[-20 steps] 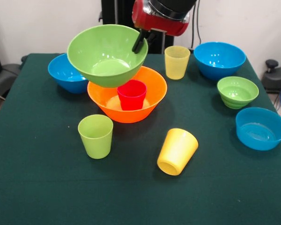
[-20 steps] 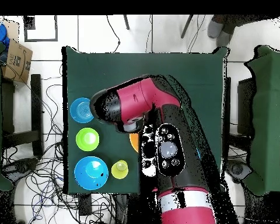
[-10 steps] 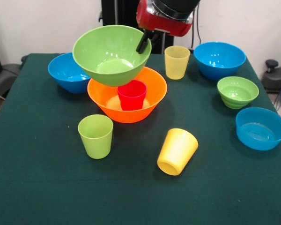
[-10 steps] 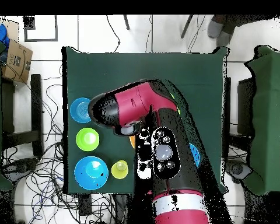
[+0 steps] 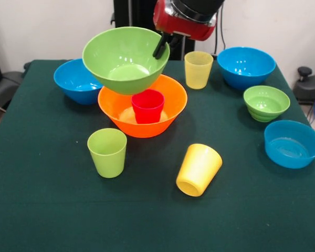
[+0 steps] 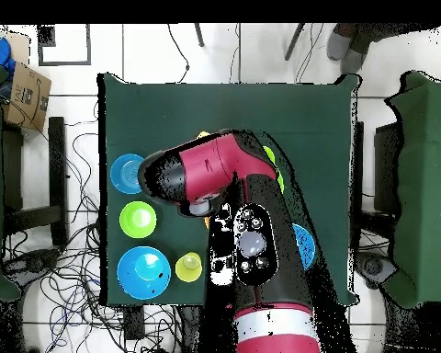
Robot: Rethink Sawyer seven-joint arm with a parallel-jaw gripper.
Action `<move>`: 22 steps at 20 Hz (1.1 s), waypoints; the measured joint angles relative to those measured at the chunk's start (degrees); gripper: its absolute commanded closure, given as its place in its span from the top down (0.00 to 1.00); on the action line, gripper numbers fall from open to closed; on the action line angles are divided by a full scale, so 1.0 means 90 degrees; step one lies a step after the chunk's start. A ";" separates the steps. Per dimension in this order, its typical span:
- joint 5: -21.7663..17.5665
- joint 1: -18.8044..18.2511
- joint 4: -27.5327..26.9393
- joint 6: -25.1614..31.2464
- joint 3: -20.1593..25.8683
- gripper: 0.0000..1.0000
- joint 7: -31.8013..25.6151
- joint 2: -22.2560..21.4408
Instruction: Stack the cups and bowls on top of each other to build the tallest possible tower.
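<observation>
Overhead of the orange bowl [image 5: 142, 105], the large lime green bowl [image 5: 126, 59] hung tilted, its mouth facing up and toward the camera, the gripper [image 5: 161, 45] with its fingers clamped on the far right rim. Over the last second it had stayed at about the same height and drifted right, closer to centre above the orange bowl, where the red cup [image 5: 147, 105] stood upright. Judging by this, placement was near. Remaining cups and bowls sat scattered across the tabletop [image 5: 52, 210].

We see bright, even light from above: soft shadows under the bowls, white glare spots inside the large green bowl [image 5: 125, 58] and blue bowls, everything in focus, no blur.
</observation>
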 measured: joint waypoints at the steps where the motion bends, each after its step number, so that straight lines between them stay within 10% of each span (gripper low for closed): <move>1: 0.0004 0.0015 0.0000 -0.0007 -0.0013 0.00 0.0000 0.0014; 22: 0.0334 0.0308 -0.0002 -0.0256 -0.0423 0.00 0.0177 0.0351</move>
